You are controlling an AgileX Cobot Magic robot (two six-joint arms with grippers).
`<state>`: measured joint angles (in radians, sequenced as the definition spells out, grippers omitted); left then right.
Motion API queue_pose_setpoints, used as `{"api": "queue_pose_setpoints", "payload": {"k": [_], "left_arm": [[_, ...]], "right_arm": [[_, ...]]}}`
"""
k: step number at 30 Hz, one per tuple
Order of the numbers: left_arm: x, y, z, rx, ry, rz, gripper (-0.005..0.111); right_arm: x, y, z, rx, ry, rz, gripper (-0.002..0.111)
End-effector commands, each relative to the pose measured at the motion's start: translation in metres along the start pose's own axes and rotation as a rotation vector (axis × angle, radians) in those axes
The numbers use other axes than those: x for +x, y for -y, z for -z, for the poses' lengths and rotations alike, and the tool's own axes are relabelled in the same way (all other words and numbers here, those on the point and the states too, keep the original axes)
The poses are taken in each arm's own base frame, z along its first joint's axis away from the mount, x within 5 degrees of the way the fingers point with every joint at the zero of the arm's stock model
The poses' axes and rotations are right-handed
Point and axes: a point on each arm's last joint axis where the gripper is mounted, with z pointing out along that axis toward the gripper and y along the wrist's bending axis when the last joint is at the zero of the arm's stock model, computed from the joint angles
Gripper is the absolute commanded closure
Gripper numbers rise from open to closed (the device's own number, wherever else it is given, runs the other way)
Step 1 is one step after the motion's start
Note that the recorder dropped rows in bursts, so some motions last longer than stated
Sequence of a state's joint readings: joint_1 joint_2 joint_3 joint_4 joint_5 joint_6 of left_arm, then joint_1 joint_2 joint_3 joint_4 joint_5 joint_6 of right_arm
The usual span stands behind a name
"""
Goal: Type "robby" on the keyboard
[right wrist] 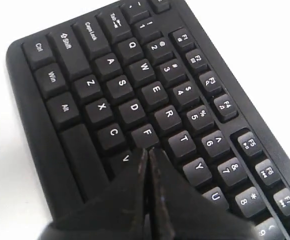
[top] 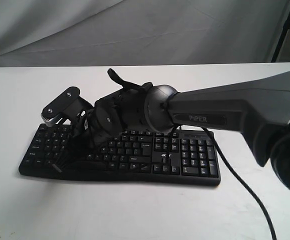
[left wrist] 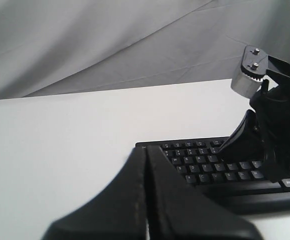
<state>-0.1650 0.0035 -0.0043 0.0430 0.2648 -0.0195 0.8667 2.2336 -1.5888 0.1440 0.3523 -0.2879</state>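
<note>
The black keyboard (top: pixel 195 155) lies across the white table, its "acer" logo near the arrow keys. My right arm reaches across to its left half. My right gripper (right wrist: pixel 149 150) is shut and empty, its tip down among the F, V and T keys, right at the key tops. The key under the tip is hidden. The exterior view shows that gripper (top: pixel 74 149) over the left letter block. My left gripper (left wrist: pixel 147 150) is shut and empty, hovering over bare table off the left end of the keyboard (left wrist: pixel 200 165). It looks toward my right gripper (left wrist: pixel 230 145).
The thin black cable (top: pixel 245 185) runs from my right arm over the right end of the keyboard down toward the table's front edge. A grey cloth backdrop (top: pixel 135 30) hangs behind the white table (top: pixel 135 210). The right arm's long grey link (top: pixel 235 112) spans above the number pad.
</note>
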Motion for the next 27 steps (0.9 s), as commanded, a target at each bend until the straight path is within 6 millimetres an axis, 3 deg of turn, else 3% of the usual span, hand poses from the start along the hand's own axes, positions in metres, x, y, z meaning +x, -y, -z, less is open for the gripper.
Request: {"api": "queue_pose_setpoints", "payload": {"k": [1,19,27], "left_arm": [[0.001,0.000,0.000,0.005,0.005,-0.003,0.107],[0.001,0.000,0.000,0.005,0.005,-0.003,0.107],[0.001,0.000,0.000,0.005,0.005,-0.003,0.107]], "right_arm": [[-0.006,0.002,0.005,0.013,0.033,0.010,0.108],[-0.007,0.027,0.005,0.058,0.085,-0.036,0.108],[-0.016,0.030,-0.007,0.038,0.020,-0.054,0.108]]}}
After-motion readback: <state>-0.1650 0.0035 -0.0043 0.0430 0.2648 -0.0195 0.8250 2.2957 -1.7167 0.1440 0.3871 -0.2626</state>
